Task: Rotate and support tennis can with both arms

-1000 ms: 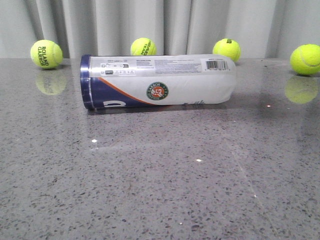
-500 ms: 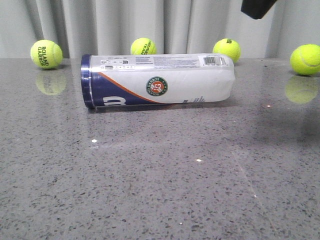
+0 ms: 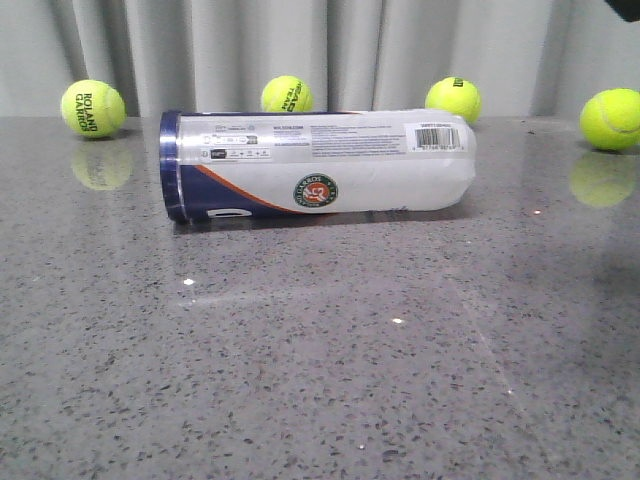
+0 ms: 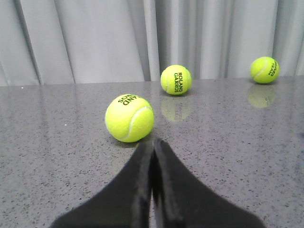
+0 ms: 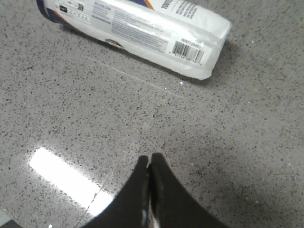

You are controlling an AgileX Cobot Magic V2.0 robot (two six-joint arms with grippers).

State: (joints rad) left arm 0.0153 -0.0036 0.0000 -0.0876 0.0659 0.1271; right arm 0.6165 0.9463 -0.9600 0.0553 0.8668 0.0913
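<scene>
Grey speckled tabletop [image 3: 320, 380] bears the long clear-plastic tennis can [image 3: 315, 165] on its side; both grippers, left [image 4: 153, 145] and right [image 5: 149, 160], are pressed together, so spread them before you bracket its ends.

Can [image 3: 320, 165] rolled back: logo lower again, barcode down from top edge. Dark gripper [image 3: 625, 8] retreated to the frame corner, right of the can.

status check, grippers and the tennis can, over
Left gripper shut, empty. Right gripper shut, empty, above table. Long clear-plastic tennis can lying on its side on grey table, untouched. Nothing blocking it.
</scene>
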